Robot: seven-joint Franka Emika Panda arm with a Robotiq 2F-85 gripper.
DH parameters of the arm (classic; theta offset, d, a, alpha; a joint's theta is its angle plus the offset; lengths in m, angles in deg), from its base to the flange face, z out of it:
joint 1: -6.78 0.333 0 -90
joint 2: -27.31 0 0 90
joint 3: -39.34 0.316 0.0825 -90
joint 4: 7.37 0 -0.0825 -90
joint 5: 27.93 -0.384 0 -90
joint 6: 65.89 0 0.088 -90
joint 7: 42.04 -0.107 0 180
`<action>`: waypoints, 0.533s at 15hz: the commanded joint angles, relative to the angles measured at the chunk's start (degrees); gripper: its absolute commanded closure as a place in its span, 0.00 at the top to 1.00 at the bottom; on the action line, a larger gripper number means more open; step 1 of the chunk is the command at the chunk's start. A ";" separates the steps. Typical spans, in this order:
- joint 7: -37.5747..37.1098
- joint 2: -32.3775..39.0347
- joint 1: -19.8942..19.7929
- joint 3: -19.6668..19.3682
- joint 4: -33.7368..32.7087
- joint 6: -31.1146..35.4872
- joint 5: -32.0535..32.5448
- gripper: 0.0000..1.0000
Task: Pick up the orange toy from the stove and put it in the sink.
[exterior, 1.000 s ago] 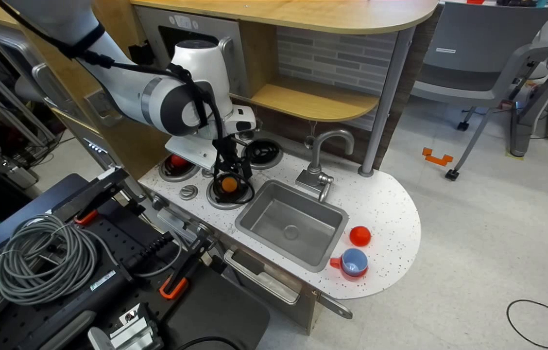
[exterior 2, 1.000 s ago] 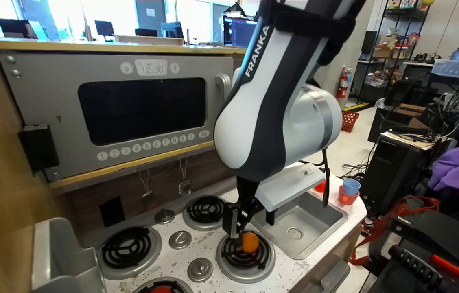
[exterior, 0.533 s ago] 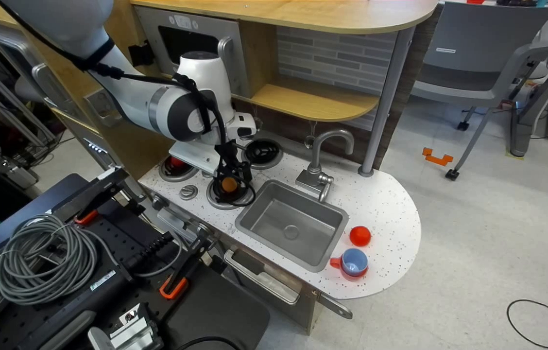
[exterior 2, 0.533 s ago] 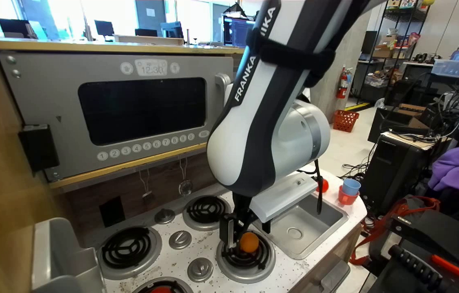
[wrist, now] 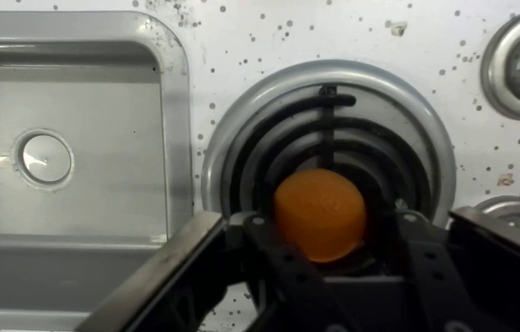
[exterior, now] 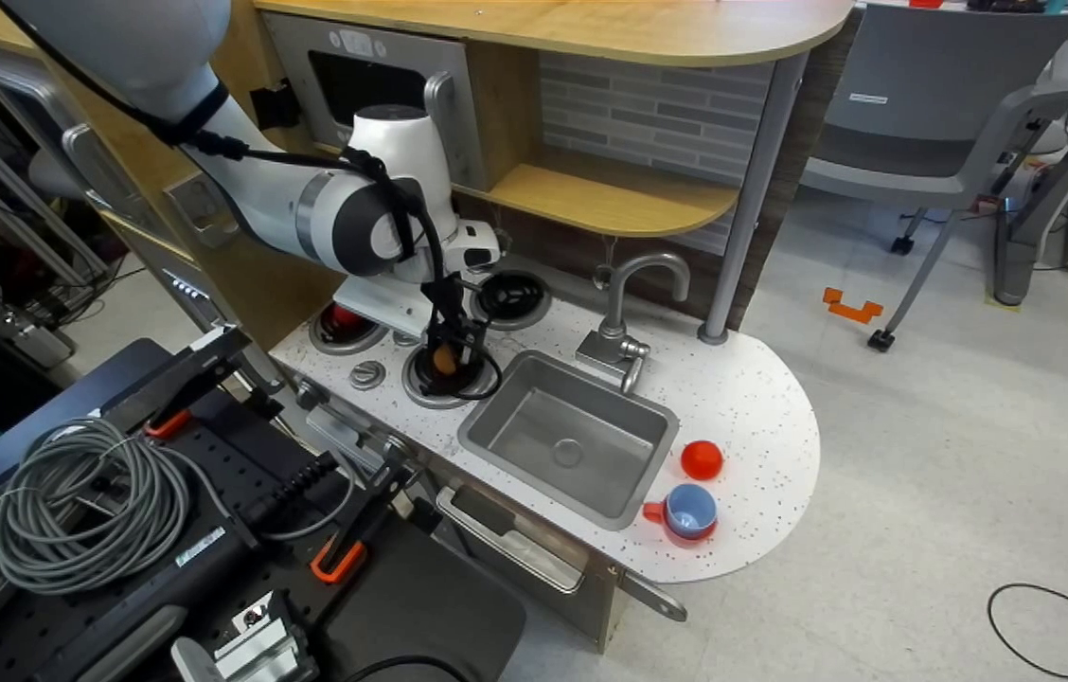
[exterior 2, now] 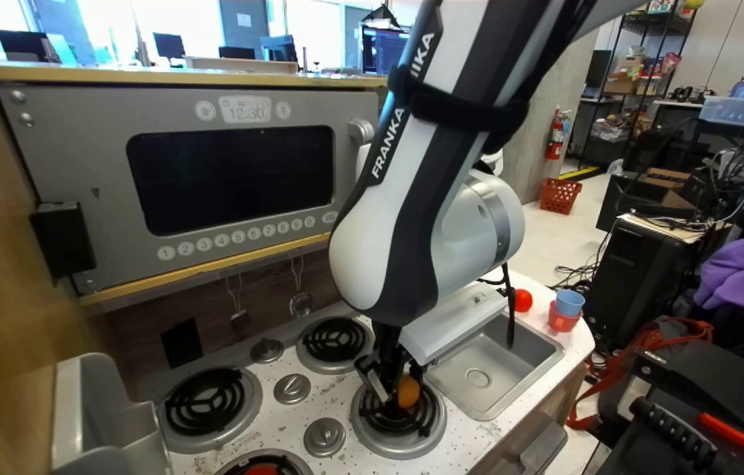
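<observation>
On the counter (exterior: pixel 752 407), four burners (exterior 2: pixel 208 402), three knobs (exterior 2: pixel 292 388), one sink (exterior: pixel 534 407) and one tap (exterior: pixel 614 313) are counted. One orange toy (wrist: pixel 320 214), two red toys (exterior: pixel 702 460) and two cups (exterior 2: pixel 569 303) are shown. One microwave (exterior 2: pixel 214 178), ten numbered buttons (exterior 2: pixel 238 237) and one cable coil (exterior: pixel 27 530) are noted; one arm (exterior 2: pixel 411 218) and one gripper (wrist: pixel 323 219) are seen.

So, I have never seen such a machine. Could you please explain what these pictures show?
The machine is a robot arm ending in a two-fingered gripper. Two viewpoints are from cameras standing outside the robot; the close-up comes from a camera on its wrist. The speckled white counter carries a sink, a round red object, and a blue cup stacked on a red cup. The gripper's fingers stand on either side of an orange toy at a stove burner; whether they grip it firmly, I cannot tell.
</observation>
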 commanded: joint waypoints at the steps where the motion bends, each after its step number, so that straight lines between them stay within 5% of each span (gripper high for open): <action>1: 0.98 -2.40 -0.40 -0.68 2.34 -0.13 2.37 0.21; 8: 3.55 -8.70 -4.95 -2.87 9.53 0.62 2.77 0.21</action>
